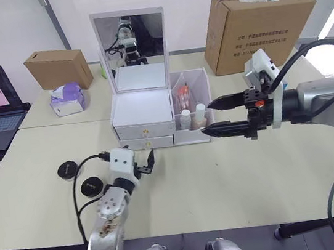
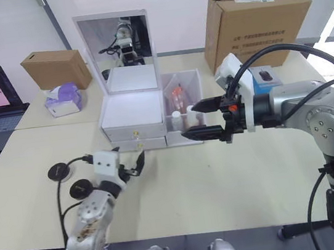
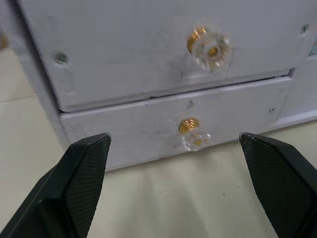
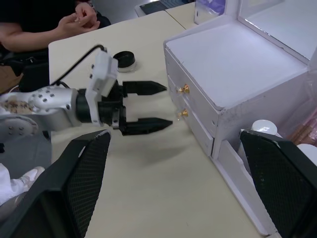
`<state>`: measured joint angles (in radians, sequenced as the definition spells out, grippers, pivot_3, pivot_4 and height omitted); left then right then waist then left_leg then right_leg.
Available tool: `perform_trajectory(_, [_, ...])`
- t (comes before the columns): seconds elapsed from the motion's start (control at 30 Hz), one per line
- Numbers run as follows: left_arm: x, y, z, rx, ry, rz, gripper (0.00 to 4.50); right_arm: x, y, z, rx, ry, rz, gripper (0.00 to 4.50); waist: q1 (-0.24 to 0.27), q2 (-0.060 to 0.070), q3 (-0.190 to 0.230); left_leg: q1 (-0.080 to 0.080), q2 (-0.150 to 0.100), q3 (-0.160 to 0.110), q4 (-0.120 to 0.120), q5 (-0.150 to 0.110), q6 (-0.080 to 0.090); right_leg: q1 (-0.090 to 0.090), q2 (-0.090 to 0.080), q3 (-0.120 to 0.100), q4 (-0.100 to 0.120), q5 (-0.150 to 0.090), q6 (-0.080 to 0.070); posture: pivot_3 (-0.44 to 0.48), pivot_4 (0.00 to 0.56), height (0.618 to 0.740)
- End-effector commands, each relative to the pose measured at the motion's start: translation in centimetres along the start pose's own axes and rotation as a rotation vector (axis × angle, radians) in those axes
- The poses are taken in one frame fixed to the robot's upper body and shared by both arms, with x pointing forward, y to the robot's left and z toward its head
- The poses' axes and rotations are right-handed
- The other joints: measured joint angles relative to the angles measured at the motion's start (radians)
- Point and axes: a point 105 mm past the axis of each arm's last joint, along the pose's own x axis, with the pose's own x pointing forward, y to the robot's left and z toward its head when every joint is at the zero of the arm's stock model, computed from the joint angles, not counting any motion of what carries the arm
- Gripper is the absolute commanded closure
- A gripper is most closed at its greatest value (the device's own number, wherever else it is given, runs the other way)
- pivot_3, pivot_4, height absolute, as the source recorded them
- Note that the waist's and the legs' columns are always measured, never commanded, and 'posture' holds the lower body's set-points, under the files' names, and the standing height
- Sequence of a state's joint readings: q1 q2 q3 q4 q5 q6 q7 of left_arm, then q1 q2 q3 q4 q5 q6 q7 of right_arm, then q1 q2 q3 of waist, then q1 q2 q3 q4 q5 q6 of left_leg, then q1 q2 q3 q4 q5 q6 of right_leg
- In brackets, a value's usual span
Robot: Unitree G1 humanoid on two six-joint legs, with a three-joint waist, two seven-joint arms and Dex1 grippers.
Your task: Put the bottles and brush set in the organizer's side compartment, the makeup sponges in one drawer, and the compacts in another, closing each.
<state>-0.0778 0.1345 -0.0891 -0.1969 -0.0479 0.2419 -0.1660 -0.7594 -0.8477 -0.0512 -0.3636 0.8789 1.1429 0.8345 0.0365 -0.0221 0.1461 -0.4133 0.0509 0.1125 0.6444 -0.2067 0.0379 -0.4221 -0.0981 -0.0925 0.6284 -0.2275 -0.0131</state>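
While both drawers of the white organizer (image 1: 145, 125) sit shut at the centre of the frame, the left end effector (image 1: 142, 164) hovers just in front of the lower drawer, fingers spread wide with nothing between them. In the left wrist view the lower drawer knob (image 3: 194, 138) lies between the two black fingers but not yet touched. The right end effector (image 1: 219, 117), at centre right, is also parted and empty, pointing toward the side compartment (image 1: 192, 106), where bottles (image 1: 199, 116) already stand.

Two black compacts (image 1: 67, 170) lie flat on the surface (image 1: 224, 179) at lower left, just beside the left arm. I see no sponges; they may already be in a drawer.

The knob looks like a small clear crystal on a brass stem: hard, smooth, likely slippery, so the fingertips should close squarely across it and pull straight out. The organizer seems a light box and may slide forward. The compacts look stiff, thick and slick; taking them across the rim seems best.
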Motion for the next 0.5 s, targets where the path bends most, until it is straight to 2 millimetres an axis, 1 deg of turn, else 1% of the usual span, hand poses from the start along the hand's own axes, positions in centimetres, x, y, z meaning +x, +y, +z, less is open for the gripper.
perform_trajectory(0.03, [0.9, -1.5, 0.6, 0.014, -0.042, 0.0, 0.05, -0.1, 0.3, 1.1, -0.039, -0.023, 0.002, 0.0, 0.001, 0.0, 0.0, 0.0, 0.0, 0.0, 0.0, 0.0, 0.0, 0.0, 0.0, 0.0, 0.0, 0.0, 0.0, 0.0, 0.15, 0.731])
perform_trajectory(0.13, [1.4, -2.4, 0.4, -0.016, -0.04, -0.007, 0.05, -0.1, 0.3, 1.2, -0.038, -0.025, 0.004, 0.0, 0.001, 0.0, 0.0, -0.001, 0.0, 0.0, 0.0, 0.0, 0.0, 0.0, 0.0, 0.0, 0.0, 0.0, 0.0, 0.0, 0.15, 0.731])
perform_trajectory(0.27, [2.3, -2.2, 0.7, -0.014, -0.064, 0.06, 0.05, -0.1, 0.6, 1.1, -0.036, -0.025, 0.004, 0.0, 0.001, 0.0, 0.0, -0.001, 0.0, 0.0, 0.0, 0.0, 0.0, 0.0, 0.0, 0.0, 0.0, 0.0, 0.0, 0.0, 0.15, 0.731])
perform_trajectory(0.37, [2.7, -2.4, 1.0, -0.038, -0.082, 0.083, 0.64, -0.3, 0.7, 1.0, -0.033, -0.016, -0.005, 0.0, 0.001, 0.0, 0.0, -0.001, 0.0, -0.001, 0.0, 0.0, 0.0, 0.0, 0.0, -0.001, 0.0, 0.0, 0.0, 0.0, 0.15, 0.731])
perform_trajectory(0.5, [2.8, -2.3, 1.1, -0.048, -0.098, 0.106, 1.85, -0.5, 0.7, 0.8, -0.032, -0.006, -0.017, 0.0, 0.002, 0.0, 0.0, -0.001, 0.0, -0.001, 0.001, 0.0, 0.0, 0.0, 0.0, -0.001, 0.0, 0.0, 0.0, 0.0, 0.15, 0.731])
